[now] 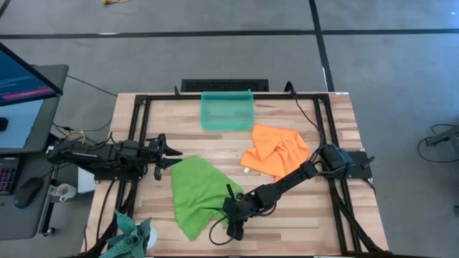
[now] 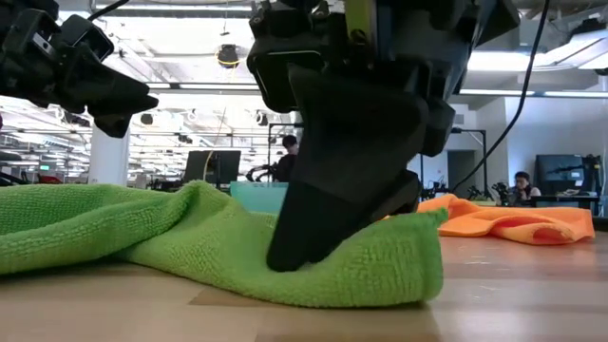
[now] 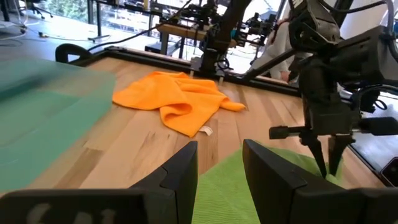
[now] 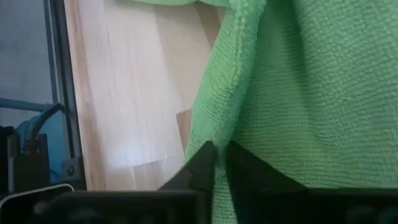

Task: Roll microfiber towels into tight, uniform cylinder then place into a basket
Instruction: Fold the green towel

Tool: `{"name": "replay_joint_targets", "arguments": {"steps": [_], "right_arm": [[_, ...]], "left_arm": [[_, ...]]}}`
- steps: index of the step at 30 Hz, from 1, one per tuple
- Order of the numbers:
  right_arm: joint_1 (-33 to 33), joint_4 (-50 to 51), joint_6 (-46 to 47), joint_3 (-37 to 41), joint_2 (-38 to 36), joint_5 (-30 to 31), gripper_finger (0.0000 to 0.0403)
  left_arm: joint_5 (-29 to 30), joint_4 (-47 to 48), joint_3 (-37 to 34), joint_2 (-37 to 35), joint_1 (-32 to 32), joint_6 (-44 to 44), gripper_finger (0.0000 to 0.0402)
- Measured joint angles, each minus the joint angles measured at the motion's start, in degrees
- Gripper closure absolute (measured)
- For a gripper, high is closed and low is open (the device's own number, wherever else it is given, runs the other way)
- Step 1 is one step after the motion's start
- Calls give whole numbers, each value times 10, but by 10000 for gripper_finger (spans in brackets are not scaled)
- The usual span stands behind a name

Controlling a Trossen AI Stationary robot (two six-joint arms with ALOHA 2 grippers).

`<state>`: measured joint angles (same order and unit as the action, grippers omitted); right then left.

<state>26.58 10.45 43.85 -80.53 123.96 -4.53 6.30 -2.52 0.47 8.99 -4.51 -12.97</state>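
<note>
Right gripper (image 4: 219,163) pinches, apparently, the green towel's (image 1: 195,193) edge

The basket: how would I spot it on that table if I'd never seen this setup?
Look at the wooden table and find its far edge, away from both arms. The basket sits there near the middle, just beyond the orange towel. It is the only rigid, see-through teal box; its neighbours are soft cloths.
</note>
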Motion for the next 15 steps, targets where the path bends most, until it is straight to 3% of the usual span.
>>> {"name": "replay_joint_targets", "arguments": {"steps": [4, 11, 15], "right_arm": [[-6, 3, -22, 0, -3, -2, 394], [-27, 55, -42, 1, -28, 4, 374], [-41, 70, -74, 0, -45, 16, 383]], "left_arm": [[-24, 2, 0, 0, 0, -13, 284], [0, -44, 0, 0, 0, -11, 284], [5, -56, 7, 1, 0, 15, 284]]}}
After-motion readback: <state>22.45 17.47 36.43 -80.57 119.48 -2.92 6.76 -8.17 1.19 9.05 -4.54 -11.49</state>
